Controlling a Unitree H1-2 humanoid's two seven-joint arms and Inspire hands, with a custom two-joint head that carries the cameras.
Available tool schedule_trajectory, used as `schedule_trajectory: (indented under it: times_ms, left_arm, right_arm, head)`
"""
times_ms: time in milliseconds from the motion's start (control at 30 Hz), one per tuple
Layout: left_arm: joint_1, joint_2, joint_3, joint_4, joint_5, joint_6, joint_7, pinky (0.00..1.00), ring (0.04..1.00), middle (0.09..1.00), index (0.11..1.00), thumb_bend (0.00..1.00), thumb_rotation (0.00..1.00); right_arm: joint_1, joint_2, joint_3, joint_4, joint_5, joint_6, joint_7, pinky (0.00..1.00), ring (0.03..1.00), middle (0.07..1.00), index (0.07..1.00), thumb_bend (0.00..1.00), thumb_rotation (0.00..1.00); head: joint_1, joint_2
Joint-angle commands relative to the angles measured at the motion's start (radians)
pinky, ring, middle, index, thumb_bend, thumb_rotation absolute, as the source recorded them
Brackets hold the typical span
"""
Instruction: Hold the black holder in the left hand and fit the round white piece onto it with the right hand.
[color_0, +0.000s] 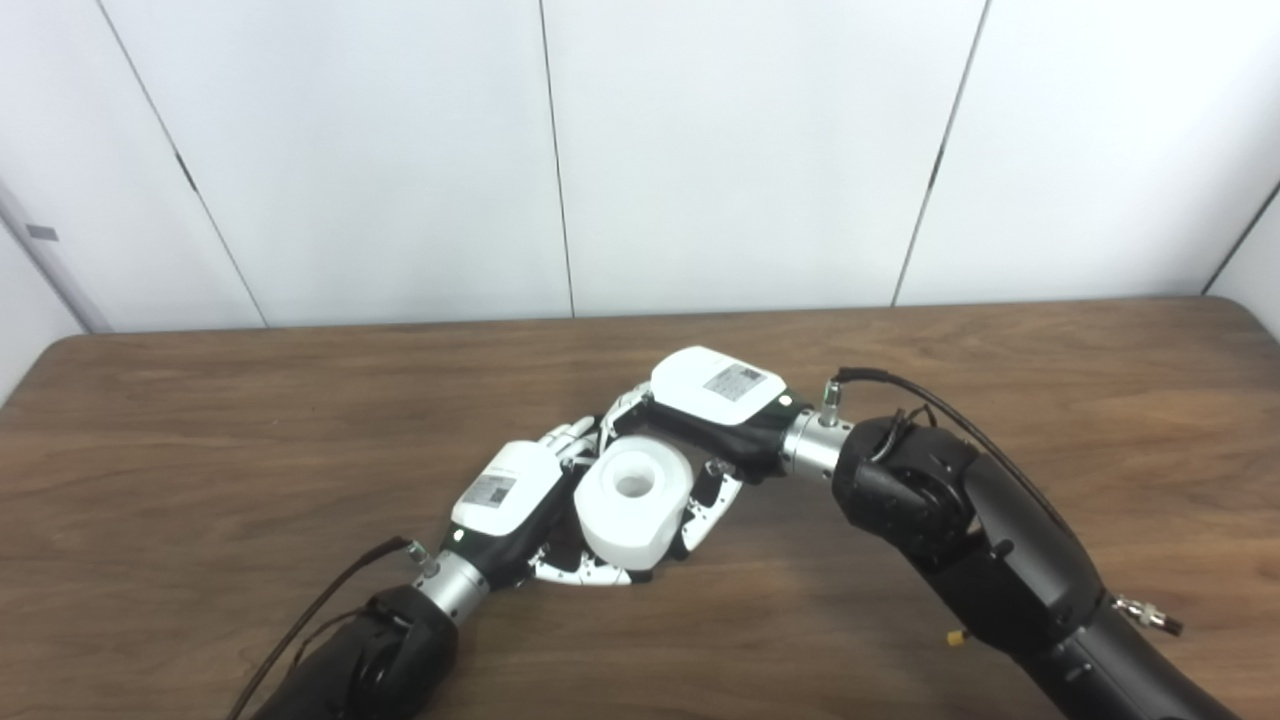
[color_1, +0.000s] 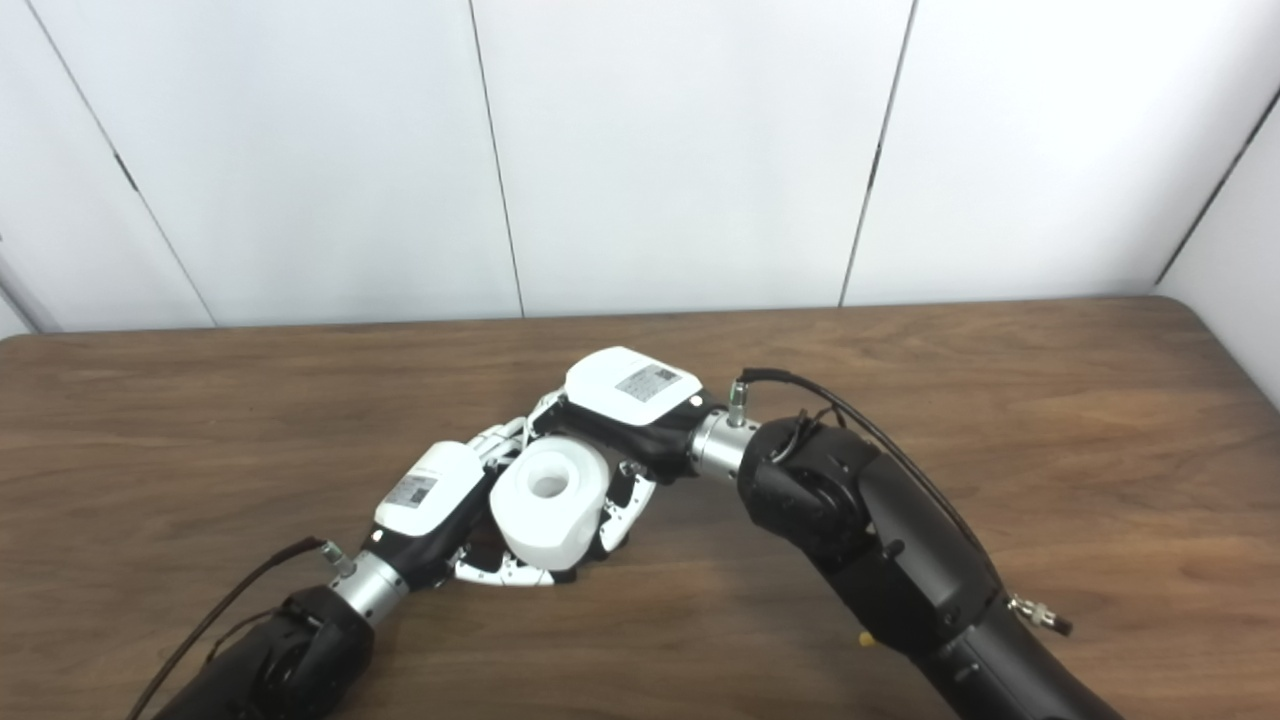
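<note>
A round white piece (color_0: 635, 503) with a hole in its top sits between my two hands at the middle of the wooden table (color_0: 200, 420). My right hand (color_0: 712, 400) comes from the right and its fingers close around the piece's far and right sides. My left hand (color_0: 510, 495) comes from the lower left and its fingers wrap under and around the piece's left side. The black holder is hidden under the white piece and the fingers; only dark bits show at the base. The piece also shows in the right eye view (color_1: 550, 500).
The table's far edge meets a white panelled wall (color_0: 700, 150). My right forearm (color_0: 980, 540) lies across the table's right front, with a black cable (color_0: 930, 395) looped above the wrist. My left forearm (color_0: 370, 660) enters at the lower left.
</note>
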Motion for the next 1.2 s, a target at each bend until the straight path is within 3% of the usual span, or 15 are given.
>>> schedule_trajectory:
  times_ms: [0, 800, 1167]
  left_arm:
    - [0.069, -0.022, -0.084, 0.033, 0.08, 0.016, -0.127, 0.95, 0.962, 0.885, 0.482, 0.52, 0.06]
    - [0.074, -0.01, -0.083, 0.024, 0.076, 0.027, -0.127, 0.94, 0.963, 0.906, 0.483, 0.52, 0.06]
    - [0.065, -0.019, -0.087, 0.03, 0.083, 0.035, -0.124, 0.94, 0.962, 0.905, 0.483, 0.53, 0.06]
  right_arm:
    - [-0.024, -0.017, 0.009, 0.014, -0.022, -0.02, 0.014, 0.6, 0.744, 0.732, 0.483, 0.52, 0.14]
    - [-0.045, -0.048, 0.002, 0.101, -0.048, -0.064, -0.018, 0.59, 0.738, 0.729, 0.483, 0.52, 0.14]
    - [-0.031, -0.045, -0.021, 0.076, 0.006, -0.035, 0.004, 0.62, 0.735, 0.737, 0.492, 0.52, 0.15]
  head:
    - [0.001, 0.003]
    - [0.005, 0.014]
    - [0.009, 0.01]
